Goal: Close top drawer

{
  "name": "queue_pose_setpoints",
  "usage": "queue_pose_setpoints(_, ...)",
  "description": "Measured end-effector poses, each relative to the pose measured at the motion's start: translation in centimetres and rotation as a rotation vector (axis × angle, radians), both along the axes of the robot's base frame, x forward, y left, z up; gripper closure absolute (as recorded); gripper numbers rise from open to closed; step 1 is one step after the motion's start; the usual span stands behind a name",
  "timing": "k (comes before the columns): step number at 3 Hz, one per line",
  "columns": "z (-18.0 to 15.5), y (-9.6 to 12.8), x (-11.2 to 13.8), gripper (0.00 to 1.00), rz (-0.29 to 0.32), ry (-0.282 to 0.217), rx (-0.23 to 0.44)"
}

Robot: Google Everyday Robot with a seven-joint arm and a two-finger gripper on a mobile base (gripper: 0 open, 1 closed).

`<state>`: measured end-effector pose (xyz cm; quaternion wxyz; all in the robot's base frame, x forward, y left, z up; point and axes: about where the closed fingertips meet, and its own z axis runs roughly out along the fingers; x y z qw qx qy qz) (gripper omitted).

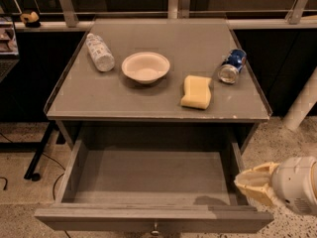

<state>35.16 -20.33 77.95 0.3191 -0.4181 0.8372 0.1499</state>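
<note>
The top drawer (148, 175) of the grey table is pulled far out toward me and is empty inside. Its front panel (153, 218) runs along the bottom of the view, with the small round knob (155, 229) at its centre, partly cut off. My gripper (255, 182) shows as cream fingers on a white wrist at the lower right. It hangs just outside the drawer's right wall, near the front right corner.
On the table top (99, 98) lie a clear plastic bottle (99, 52), a white bowl (145, 67), a yellow sponge (196, 91) and a blue can (233, 65) on its side. A railing runs behind the table. A white post (303, 105) stands at the right.
</note>
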Motion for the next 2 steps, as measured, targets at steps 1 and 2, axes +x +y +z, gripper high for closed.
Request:
queue_pose_setpoints(1,-3.46,0.86,-1.02,1.00,-0.004,0.054,0.067)
queue_pose_setpoints(2,-3.46,0.86,-1.02,1.00,-0.004,0.054,0.067)
